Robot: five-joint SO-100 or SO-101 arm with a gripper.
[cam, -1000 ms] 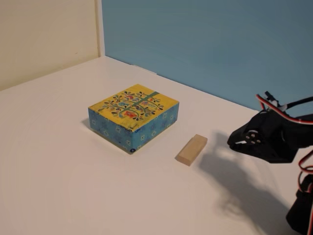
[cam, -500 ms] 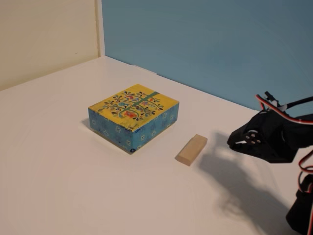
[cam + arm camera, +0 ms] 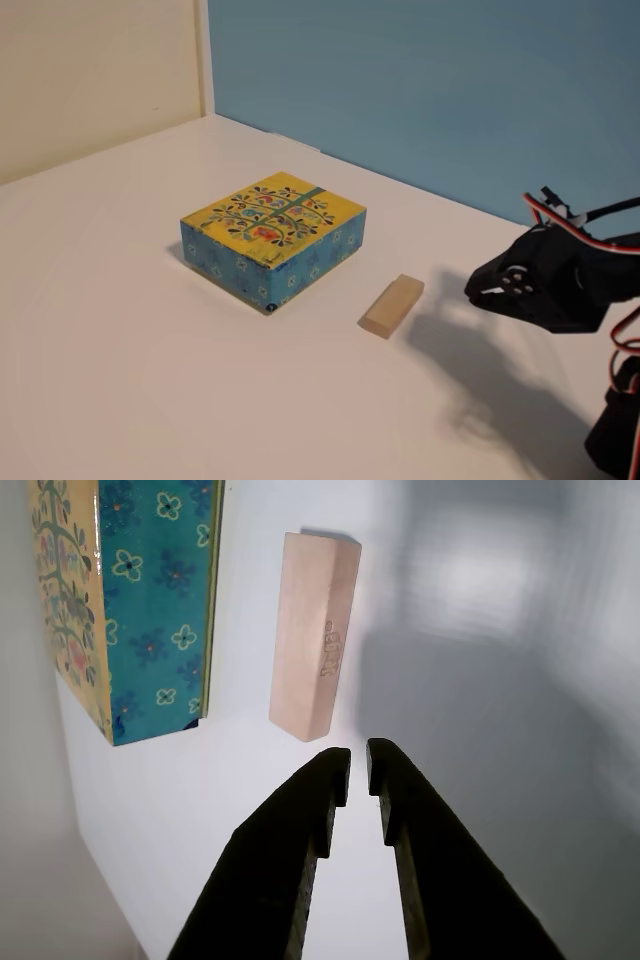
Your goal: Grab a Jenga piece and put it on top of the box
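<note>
The Jenga piece [image 3: 392, 305] is a light-tan wooden block lying flat on the white table, just right of the box [image 3: 272, 228] in the fixed view. The box has a yellow tree-patterned top and blue flowered sides. My black gripper [image 3: 472, 292] hovers to the right of the block, apart from it, with its tips pointing toward it. In the wrist view the two dark fingers [image 3: 300, 820] are drawn together with only a thin slit between them, and my gripper [image 3: 358, 756] holds nothing. The block [image 3: 314, 635] lies just beyond the tips, with the box [image 3: 150, 600] at its left.
A blue back wall [image 3: 430, 90] and a cream side wall [image 3: 95, 70] border the white table [image 3: 150, 380]. Red, white and black cables [image 3: 560, 215] run over the arm at the right edge.
</note>
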